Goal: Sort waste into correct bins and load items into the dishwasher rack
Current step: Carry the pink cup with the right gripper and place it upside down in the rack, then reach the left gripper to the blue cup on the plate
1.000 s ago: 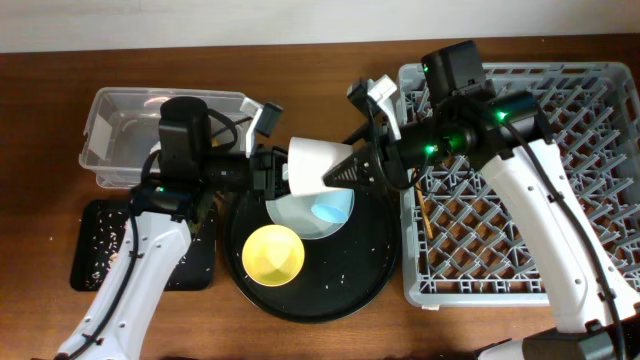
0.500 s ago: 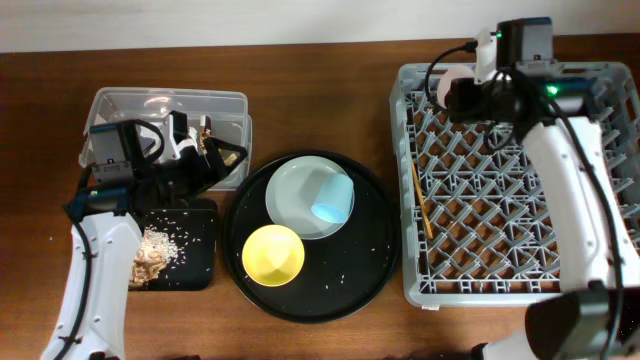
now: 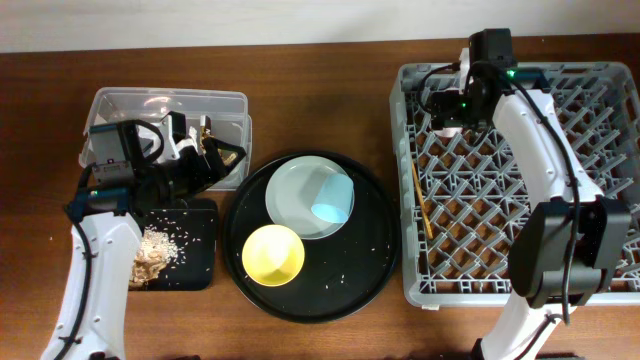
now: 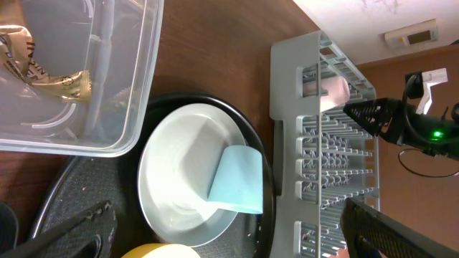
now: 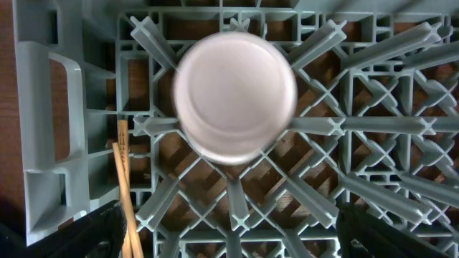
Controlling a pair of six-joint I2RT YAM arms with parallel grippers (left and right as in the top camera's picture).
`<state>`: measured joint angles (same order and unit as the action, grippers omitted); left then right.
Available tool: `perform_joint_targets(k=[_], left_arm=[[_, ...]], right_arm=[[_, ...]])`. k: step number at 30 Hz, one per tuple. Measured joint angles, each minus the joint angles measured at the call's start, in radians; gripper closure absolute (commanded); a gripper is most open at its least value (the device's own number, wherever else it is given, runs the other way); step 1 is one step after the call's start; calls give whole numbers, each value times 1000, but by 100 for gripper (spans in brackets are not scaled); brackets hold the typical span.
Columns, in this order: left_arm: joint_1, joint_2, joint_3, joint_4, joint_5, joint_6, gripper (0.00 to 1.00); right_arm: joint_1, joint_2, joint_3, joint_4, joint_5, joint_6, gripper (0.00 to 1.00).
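The pink cup (image 5: 235, 97) stands upside down on the pegs at the far left corner of the dishwasher rack (image 3: 612, 285). My right gripper (image 5: 226, 233) hangs open just off it, touching nothing. The chopsticks (image 3: 421, 203) lie along the rack's left side. A blue cup (image 3: 332, 200) lies on its side on the grey-blue plate (image 3: 290, 190), beside the yellow bowl (image 3: 273, 254). My left gripper (image 3: 205, 165) is open and empty at the near right corner of the clear tub (image 3: 110, 105). A gold wrapper (image 4: 46, 77) lies inside the tub. Beige food scraps (image 3: 152, 250) lie in the small black tray (image 3: 195, 265).
Plate and bowl sit on a large round black tray (image 3: 375, 265) between the bins and the rack, with crumbs scattered on it. The wooden table (image 3: 320, 70) runs to a pale wall at the back. The rack's handle wall (image 5: 43, 115) is left of the cup.
Both grippers have left the middle above the round tray. The left now hangs open by the clear tub. The right has opened over the rack's far left corner and let the pink cup go.
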<state>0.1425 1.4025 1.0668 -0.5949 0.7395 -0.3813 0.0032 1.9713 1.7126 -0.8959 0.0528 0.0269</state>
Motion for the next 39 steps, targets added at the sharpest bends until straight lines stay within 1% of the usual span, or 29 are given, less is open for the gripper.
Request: perform_joint_targets(k=[1, 2, 4, 6, 7, 11, 12, 13, 15, 16, 17, 19, 21, 22, 23, 24, 25, 28, 29, 30, 32, 33, 34, 36, 38, 39], left_arm=[[0, 0, 0, 0, 0, 0, 1], [0, 0, 0, 0, 0, 0, 1], [0, 0, 0, 1, 0, 0, 1], [0, 0, 0, 0, 0, 0, 1], [0, 0, 0, 0, 0, 0, 1], [0, 0, 0, 0, 0, 0, 1], [0, 0, 0, 0, -7, -1, 65], [0, 0, 1, -30, -14, -3, 100], [-62, 0, 6, -195, -39, -4, 99], [-153, 0, -4, -241, -60, -3, 100], [-231, 0, -13, -233, -84, -16, 99], [-389, 0, -60, -156, -138, -94, 99], [-525, 0, -135, -20, -181, -221, 100], [-579, 0, -173, 53, -204, -295, 100], [-597, 3, -184, 71, -213, -321, 100], [-645, 21, -222, 156, -255, -385, 100], [-677, 57, -240, 215, -286, -412, 99], [-693, 180, -251, 330, -435, -501, 100], [-693, 203, -256, 373, -458, -512, 100], [-693, 256, -256, 460, -492, -525, 99], [-693, 290, -263, 560, -527, -535, 100], [-693, 292, -263, 589, -541, -536, 99], [-689, 292, -263, 611, -586, -536, 99], [-665, 292, -263, 626, -623, -534, 100], [-615, 292, -263, 650, -650, -509, 100], [-599, 292, -263, 651, -655, -483, 98]], right_arm=[[0, 0, 6, -20, 0, 0, 5], [0, -3, 29, -53, 0, 0, 1], [0, -58, 92, -142, -27, 0, 2], [0, -175, 134, -167, -52, 0, 2], [0, -196, 139, -167, -55, -1, 2], [0, -193, 140, -171, -58, 0, 2], [0, -193, 140, -171, -58, 0, 2], [0, -193, 140, -172, -58, 0, 2], [0, -192, 140, -171, -58, 0, 2], [0, -192, 140, -172, -58, 0, 2], [0, -192, 140, -173, -58, 0, 2], [0, -192, 140, -173, -59, 0, 2], [0, -192, 140, -174, -61, -1, 2], [0, -192, 140, -174, -61, 0, 2], [0, -192, 140, -172, -61, 0, 2], [0, -192, 140, -174, -62, 0, 2], [0, -192, 140, -174, -62, 0, 2], [0, -192, 140, -174, -62, 0, 2], [0, -192, 140, -173, -61, -1, 2], [0, -192, 140, -172, -62, 0, 2], [0, -192, 140, -174, -62, 0, 2], [0, -192, 140, -174, -62, 0, 2], [0, -192, 140, -174, -62, 0, 2], [0, -192, 140, -174, -62, 0, 2], [0, -192, 140, -174, -62, 0, 2], [0, -192, 140, -174, -62, 0, 2]])
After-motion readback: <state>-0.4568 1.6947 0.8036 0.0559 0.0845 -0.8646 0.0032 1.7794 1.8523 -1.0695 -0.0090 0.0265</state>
